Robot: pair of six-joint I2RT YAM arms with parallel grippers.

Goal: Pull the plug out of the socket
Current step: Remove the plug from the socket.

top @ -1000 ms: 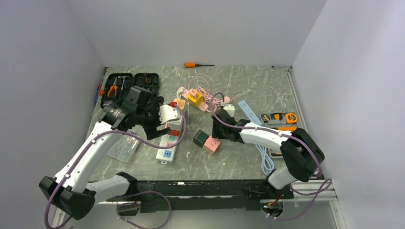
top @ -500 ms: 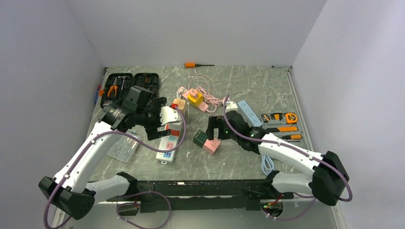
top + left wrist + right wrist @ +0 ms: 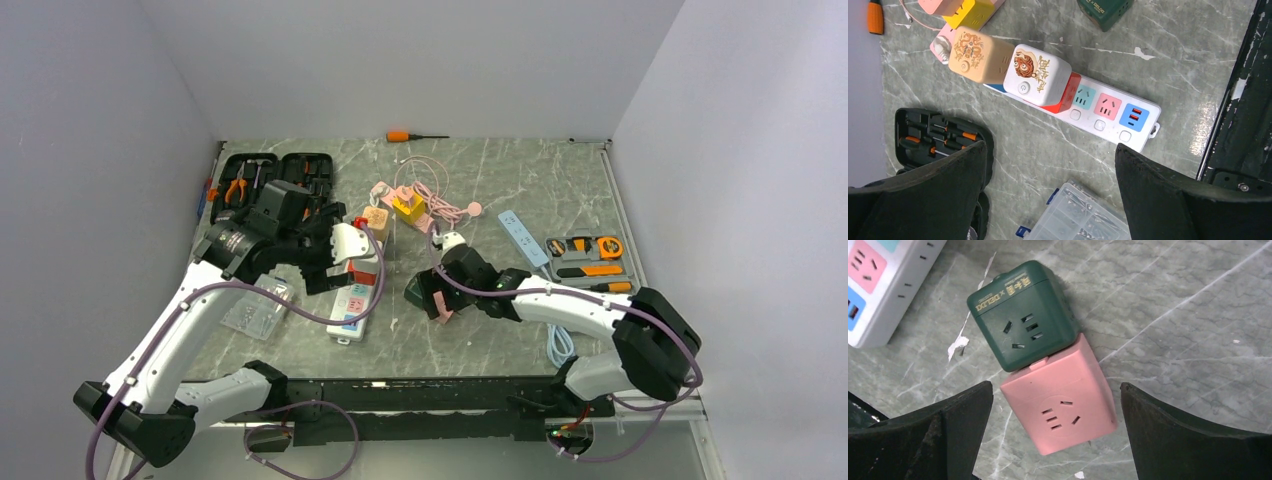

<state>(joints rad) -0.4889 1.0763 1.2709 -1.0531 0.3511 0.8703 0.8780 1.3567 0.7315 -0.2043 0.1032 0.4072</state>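
– Grippers, left to right?
– Two, both jaws wide: left gripper (image 3: 1050, 167) above one power strip (image 3: 1108, 107), tan cube adapter (image 3: 979, 55) and white cube adapter (image 3: 1037, 75) plugged in; right gripper (image 3: 1055, 407) over green cube socket (image 3: 1023, 315) touching pink cube socket (image 3: 1060, 400).
– Surface, room?
– Marbled grey table (image 3: 540, 180), pale walls (image 3: 400, 70).

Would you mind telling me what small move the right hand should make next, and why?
Probably lower the right hand and close on the pink cube. Its jaws stand open on either side of that cube, which sits butted against the green cube, seemingly plugged in, and nothing is gripped yet.
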